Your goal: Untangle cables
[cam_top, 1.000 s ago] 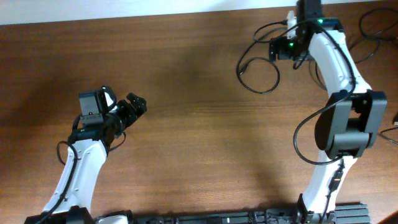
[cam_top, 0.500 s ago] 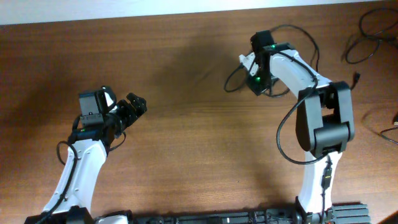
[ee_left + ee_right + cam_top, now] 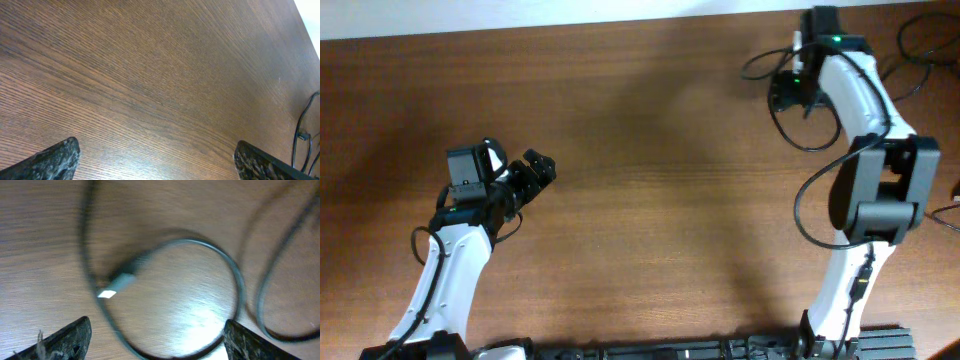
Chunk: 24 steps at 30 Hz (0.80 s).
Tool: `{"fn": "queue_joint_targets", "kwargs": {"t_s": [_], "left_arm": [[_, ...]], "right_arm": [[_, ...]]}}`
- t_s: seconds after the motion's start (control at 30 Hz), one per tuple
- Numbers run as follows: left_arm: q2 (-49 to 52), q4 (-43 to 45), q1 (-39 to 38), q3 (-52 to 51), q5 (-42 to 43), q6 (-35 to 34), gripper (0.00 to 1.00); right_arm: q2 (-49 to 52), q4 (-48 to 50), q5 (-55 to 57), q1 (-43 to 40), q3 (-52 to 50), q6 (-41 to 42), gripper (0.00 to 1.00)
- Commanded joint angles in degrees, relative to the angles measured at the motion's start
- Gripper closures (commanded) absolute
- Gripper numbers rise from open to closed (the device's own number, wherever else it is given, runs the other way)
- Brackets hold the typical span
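A thin black cable (image 3: 792, 137) lies in loops on the wooden table at the top right, under and beside my right gripper (image 3: 786, 93). In the right wrist view the cable's loop (image 3: 235, 287) and its small plug end (image 3: 117, 284) lie blurred on the wood just ahead of the right gripper (image 3: 157, 345), whose fingers are wide apart with nothing gripped. My left gripper (image 3: 536, 170) is open and empty at the left, far from the cables. The left wrist view shows the left gripper (image 3: 157, 162) over bare wood, with a cable (image 3: 301, 134) at the far right.
More black cables lie at the table's far right corner (image 3: 903, 38) and at the right edge (image 3: 948, 212). The table's back edge runs close behind the right gripper.
The right arm swung left toward the table's middle and then back right to the rear edge. The cable loops shifted with it. The left arm has not moved.
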Motion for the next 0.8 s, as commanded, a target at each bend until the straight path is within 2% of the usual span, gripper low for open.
{"fn": "queue_joint_targets", "kwargs": {"t_s": [0.0,0.13,0.23,0.27,0.3,0.33,0.37,0.43,0.57,0.67,0.77], "left_arm": [[-0.3,0.0,0.2,-0.3,-0.2,-0.4,0.01],[-0.3,0.0,0.2,-0.3,-0.2,-0.4,0.01],[-0.3,0.0,0.2,-0.3,-0.2,-0.4,0.01],[-0.3,0.0,0.2,-0.3,-0.2,-0.4,0.01],[-0.3,0.0,0.2,-0.3,-0.2,-0.4,0.01],[-0.3,0.0,0.2,-0.3,-0.2,-0.4,0.01],[-0.3,0.0,0.2,-0.3,-0.2,-0.4,0.01],[-0.3,0.0,0.2,-0.3,-0.2,-0.4,0.01],[-0.3,0.0,0.2,-0.3,-0.2,-0.4,0.01],[-0.3,0.0,0.2,-0.3,-0.2,-0.4,0.01],[-0.3,0.0,0.2,-0.3,-0.2,-0.4,0.01]], "right_arm": [[-0.4,-3.0,0.5,-7.3,0.2,1.6,0.19],[2.8,-0.1,-0.3,-13.4,0.2,2.0,0.24],[5.4,4.3,-4.7,-13.9,0.2,2.0,0.26],[6.0,6.5,-4.7,-13.9,0.1,2.0,0.32],[6.8,9.6,-4.5,-14.0,0.1,4.2,0.41],[7.1,11.3,-4.6,-14.0,0.1,6.3,0.66],[7.1,12.2,-4.7,-14.0,0.1,6.3,0.96],[6.7,12.1,-5.9,-13.9,0.2,6.2,0.96],[-0.4,11.2,-17.7,-13.5,0.2,5.7,0.96],[-6.3,5.7,-18.3,-10.8,0.2,6.3,0.96],[-6.6,0.3,-18.1,-6.6,0.1,6.2,0.96]]}}
